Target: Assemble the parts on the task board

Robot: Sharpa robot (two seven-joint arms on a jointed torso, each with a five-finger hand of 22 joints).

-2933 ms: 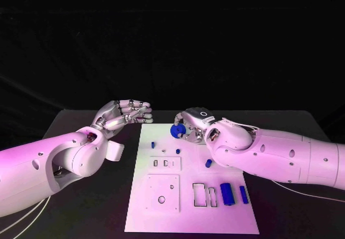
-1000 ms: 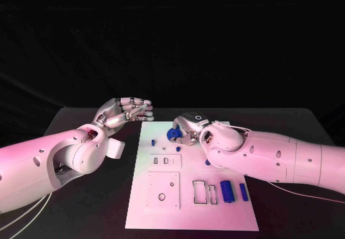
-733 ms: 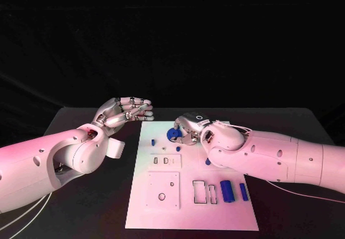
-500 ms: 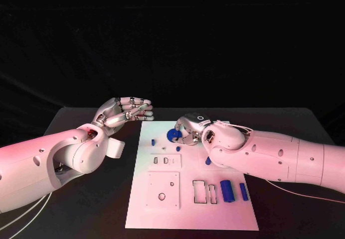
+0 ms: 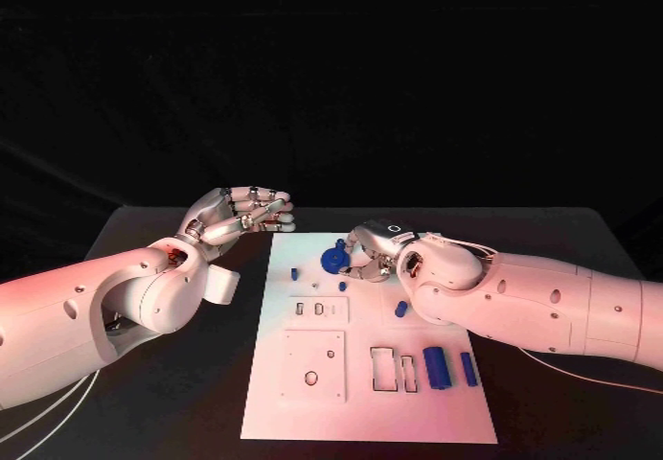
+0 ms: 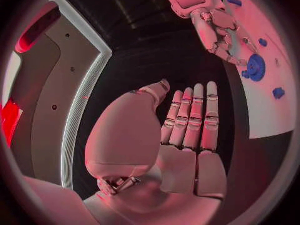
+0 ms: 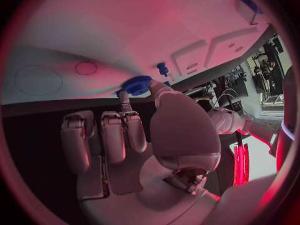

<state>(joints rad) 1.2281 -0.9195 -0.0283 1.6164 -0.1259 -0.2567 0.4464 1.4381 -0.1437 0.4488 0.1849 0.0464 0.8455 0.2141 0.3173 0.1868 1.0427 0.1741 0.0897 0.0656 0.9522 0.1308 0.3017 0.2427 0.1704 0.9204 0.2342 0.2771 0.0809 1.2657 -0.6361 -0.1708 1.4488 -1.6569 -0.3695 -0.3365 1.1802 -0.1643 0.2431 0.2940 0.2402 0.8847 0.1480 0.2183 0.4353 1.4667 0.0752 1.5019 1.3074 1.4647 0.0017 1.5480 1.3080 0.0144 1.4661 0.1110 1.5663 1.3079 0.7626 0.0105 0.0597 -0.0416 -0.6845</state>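
The white task board (image 5: 362, 402) lies in the middle of the black table. At its far end a round blue gear (image 5: 333, 259) sits low on the board. My right hand (image 5: 373, 251) is just right of it. In the right wrist view its thumb and one fingertip (image 7: 125, 101) are at the gear's edge, with the other fingers curled back. The left wrist view shows the same fingertips at the gear (image 6: 255, 67). My left hand (image 5: 243, 215) hovers off the board's far left corner, holding nothing, fingers side by side (image 6: 190, 120).
A small blue peg (image 5: 294, 276) and two small blue pieces (image 5: 343, 285) (image 5: 400, 309) are on the board's far half. Two long blue pieces (image 5: 435, 369) (image 5: 468, 371) lie near the right edge beside two narrow slots (image 5: 383, 374). Square recessed plates (image 5: 313, 369) sit left of these.
Since 2.9 s ago my right hand has brought the gear down onto the board. In the last half second it has shifted slightly right, baring more of the gear. The left hand has stayed put.
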